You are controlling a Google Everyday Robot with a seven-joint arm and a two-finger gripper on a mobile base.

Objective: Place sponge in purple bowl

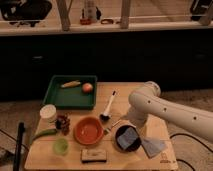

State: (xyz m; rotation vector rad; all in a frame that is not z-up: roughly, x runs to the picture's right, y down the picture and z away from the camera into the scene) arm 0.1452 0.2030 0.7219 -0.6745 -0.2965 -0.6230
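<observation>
Sponge [129, 137] lies inside purple bowl [118, 142], just below end effector [131, 123]; grip state cannot tell.

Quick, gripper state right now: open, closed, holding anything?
Gripper: at the purple bowl's far rim, by the sponge lying inside it; open or closed cannot be told.

Showing matt pale wood on the desk [45, 156]. Shining like smooth plastic on the orange bowl [89, 131]. Looking dark and glossy on the purple bowl [119, 143], soft and matt on the sponge [130, 137]. Gleaming smooth white on the arm [165, 112], with the gripper [128, 125] hanging just over the purple bowl.
</observation>
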